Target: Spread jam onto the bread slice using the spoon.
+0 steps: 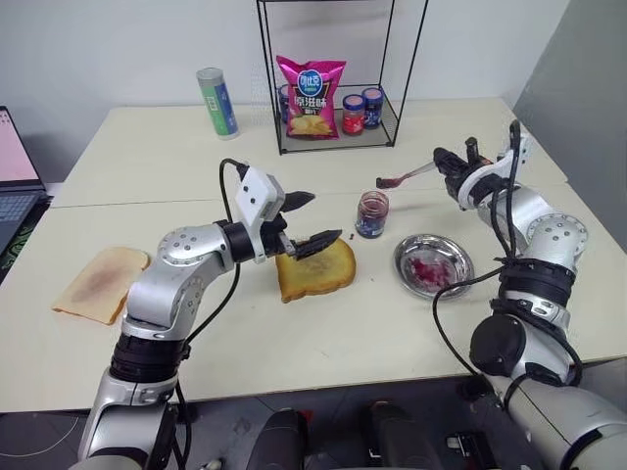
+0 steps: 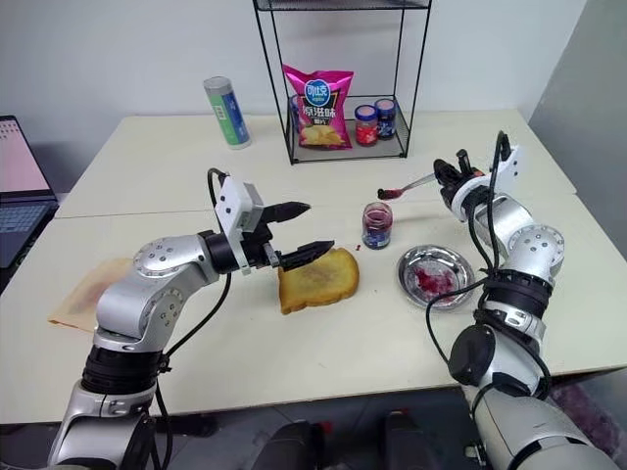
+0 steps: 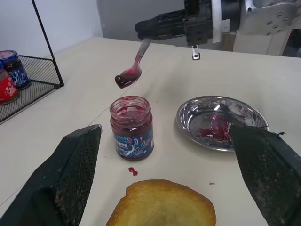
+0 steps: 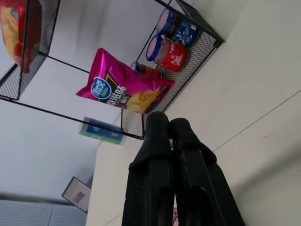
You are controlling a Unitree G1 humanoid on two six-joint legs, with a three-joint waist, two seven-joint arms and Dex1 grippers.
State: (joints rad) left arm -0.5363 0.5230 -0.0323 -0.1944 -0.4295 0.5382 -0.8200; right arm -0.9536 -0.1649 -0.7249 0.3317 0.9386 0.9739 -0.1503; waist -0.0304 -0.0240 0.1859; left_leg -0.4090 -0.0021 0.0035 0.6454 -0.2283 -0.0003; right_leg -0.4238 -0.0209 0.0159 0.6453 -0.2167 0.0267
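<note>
The spoon (image 1: 404, 178), its bowl loaded with dark red jam (image 3: 126, 81), hangs in the air above the open jam jar (image 1: 372, 213), its handle clamped in the right gripper (image 1: 450, 162), whose jaws are closed tight. The bread slice (image 1: 316, 270) lies on the counter (image 1: 323, 343) just left of the jar. The left gripper (image 1: 313, 219) hovers over the slice's left edge, jaws spread wide and empty. A jam-smeared steel dish (image 1: 434, 264) sits right of the slice.

Bright, even indoor light — soft shadows, sharp focus.
</note>
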